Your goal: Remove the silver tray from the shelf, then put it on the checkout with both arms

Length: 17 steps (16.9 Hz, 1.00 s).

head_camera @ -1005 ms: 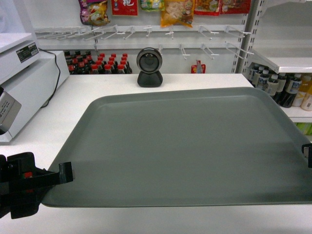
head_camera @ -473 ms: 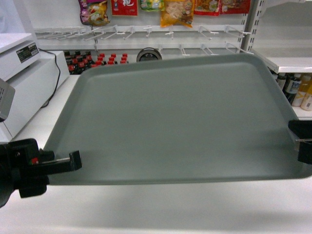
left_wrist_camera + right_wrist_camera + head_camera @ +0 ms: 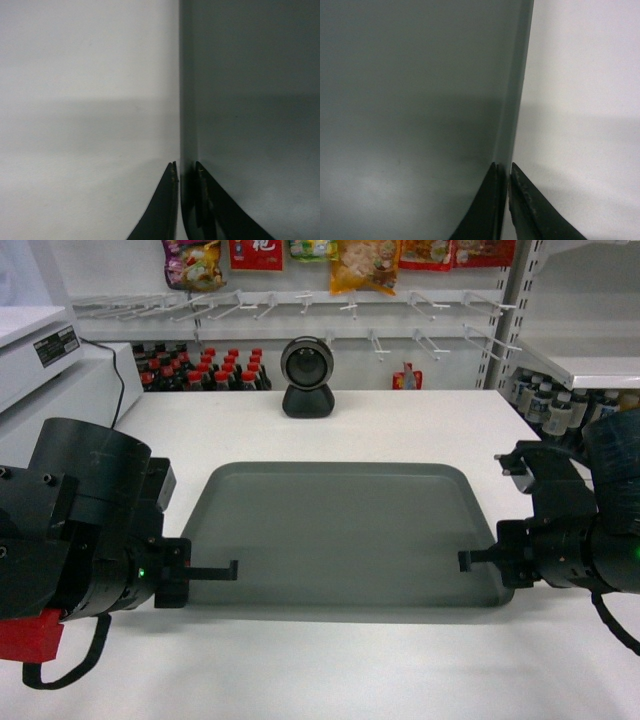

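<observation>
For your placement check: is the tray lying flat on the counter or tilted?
Flat. The tray lies level on the counter; its near edge meets its shadow. Both grippers are opening at its rims.

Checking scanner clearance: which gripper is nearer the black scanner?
Left, slightly. The left gripper straddles the silver tray's left rim, the right gripper its right rim; the scanner stands left of centre.

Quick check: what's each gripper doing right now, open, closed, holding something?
Left gripper: slightly open and opening at the left rim of the tray.
Right gripper: slightly open and opening at the tray's right rim.
</observation>
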Motion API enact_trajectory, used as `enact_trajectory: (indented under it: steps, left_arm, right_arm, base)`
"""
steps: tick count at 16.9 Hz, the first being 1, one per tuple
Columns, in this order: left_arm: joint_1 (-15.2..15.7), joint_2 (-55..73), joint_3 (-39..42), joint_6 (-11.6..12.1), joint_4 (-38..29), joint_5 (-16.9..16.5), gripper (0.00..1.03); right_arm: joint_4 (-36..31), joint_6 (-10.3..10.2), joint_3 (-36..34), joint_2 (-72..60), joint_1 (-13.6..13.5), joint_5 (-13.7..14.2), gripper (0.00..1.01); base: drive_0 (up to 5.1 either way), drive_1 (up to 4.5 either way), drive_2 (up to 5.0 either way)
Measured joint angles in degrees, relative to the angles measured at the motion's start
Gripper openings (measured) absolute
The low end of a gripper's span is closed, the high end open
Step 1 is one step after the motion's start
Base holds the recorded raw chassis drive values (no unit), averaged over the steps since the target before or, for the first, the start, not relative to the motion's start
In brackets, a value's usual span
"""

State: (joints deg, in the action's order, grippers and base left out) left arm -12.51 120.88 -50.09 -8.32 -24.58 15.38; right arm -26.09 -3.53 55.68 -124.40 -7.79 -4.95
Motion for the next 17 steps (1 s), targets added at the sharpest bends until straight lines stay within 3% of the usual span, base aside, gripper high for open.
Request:
enact_trajectory:
  steps: [2, 3, 4, 5, 7, 8, 9, 10, 15, 16, 17]
  left_arm:
    - [0.9, 0.1, -0.6, -0.3, 1.3, 0.6, 0.36]
    - [1.6, -0.7, 0.1, -1.0, 1.0, 1.2, 0.49]
    - [2.6, -2.4, 2.1, -1.4, -1.2, 2.2, 0.58]
    - [3.2, -6.7, 5.3, -1.5, -4.0, 3.4, 0.69]
    - [2.9, -20.3, 13.6, 1.3, -19.1, 9.8, 0.88]
    - [3.3, -26.9, 16.1, 3.3, -28.9, 7.7, 0.90]
    - [4.6, -31.7, 20.9, 5.9, -39.9, -3.7, 0.73]
    - [6.3, -31.6, 27.5, 6.9, -42.5, -8.3, 0.57]
    - [8.2, -43.8, 37.1, 7.3, -40.9, -11.1, 0.07]
    - [8.7, -45.7, 39.5, 7.3, -39.0, -11.4, 0.01]
    - [10.2, -47.6, 41.3, 7.3, -37.4, -13.1, 0.01]
  right_arm:
    - [1.6, 0.9, 1.4, -0.1, 0.8, 1.4, 0.32]
    - [1.3, 0.7, 2.3, 0.5, 2.3, 5.7, 0.45]
    - [-0.4, 0.5, 1.7, 1.6, 4.1, 8.1, 0.54]
    - [-1.0, 0.3, -0.5, 5.3, 6.5, 7.8, 0.65]
    - [-8.8, 0.9, -7.2, 17.7, 9.1, 4.5, 0.85]
    - [-19.5, 1.4, -9.0, 21.5, 8.5, 4.6, 0.87]
    - [-34.2, 2.1, -14.8, 24.0, 7.7, 4.7, 0.71]
    - [-39.3, 2.5, -23.8, 24.5, 7.7, 4.7, 0.54]
    - [-41.6, 3.0, -36.4, 38.8, 7.8, 5.0, 0.03]
    - [-40.5, 3.2, -39.2, 40.4, 7.8, 5.0, 0.02]
    - [-39.5, 3.1, -41.5, 42.4, 7.8, 5.0, 0.02]
  base:
    - [0.0, 0.00, 0.0]
    - [0.0, 0.00, 0.0]
    - [0.0, 0.00, 0.0]
    - [0.0, 0.00, 0.0]
    - [0.0, 0.00, 0.0]
    - [0.0, 0.00, 0.0]
    - [0.0, 0.00, 0.0]
    - [0.0, 0.00, 0.0]
    - [0.0, 0.00, 0.0]
    - [0.0, 0.00, 0.0]
    - [0.0, 0.00, 0.0]
